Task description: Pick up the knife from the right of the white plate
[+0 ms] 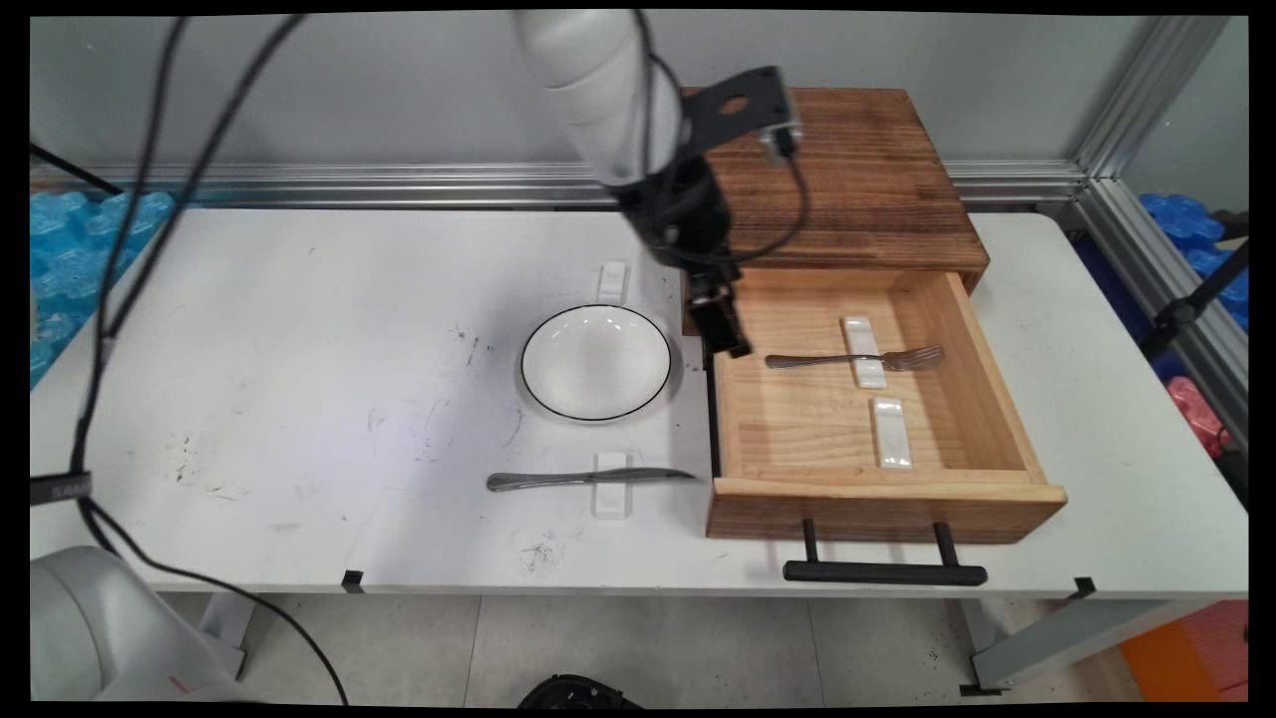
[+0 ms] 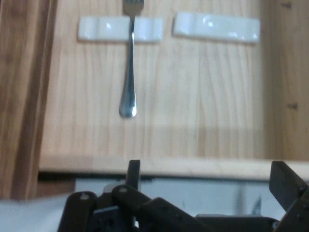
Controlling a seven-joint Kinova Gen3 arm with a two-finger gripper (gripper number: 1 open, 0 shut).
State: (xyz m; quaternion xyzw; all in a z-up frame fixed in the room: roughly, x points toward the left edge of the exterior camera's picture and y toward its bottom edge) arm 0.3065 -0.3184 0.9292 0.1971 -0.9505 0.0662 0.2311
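Where the arm descends from the top of the main view, we record the pincer [image 1: 726, 334] hanging low, pointed down and a little toward the near side, over the left wall of the open drawer [image 1: 997, 399]. In the hand view its fingers [image 2: 285, 181] stand well apart, released, with nothing between them.

Item: wooden cabinet [image 1: 857, 179], one, at the counter's [image 1: 299, 349] far side, its drawer pulled out toward the near edge; one black handle [image 1: 884, 571] on the drawer's front.

Item: fork [image 1: 857, 359], one, lying inside the drawer across a white rest [image 1: 865, 351], handle end toward the pincer, tines toward the drawer's right wall. It is the thing nearest the pincer (not touched).

Item: second white rest [image 1: 891, 433] in the drawer, bare, just nearer than the first.

Item: white plate [image 1: 596, 362] with a dark rim, one, on the counter just left of the drawer and close beside the pincer.

Item: knife [image 1: 588, 479], one, on the counter near the plate's near side, laid across a white rest [image 1: 611, 489], tip toward the drawer.

Item: another white rest [image 1: 612, 282] beyond the plate, bare, just left of the arm.

Count: rests, four; cutlery, two; plate, one. Nothing stands between the pincer and the plate.
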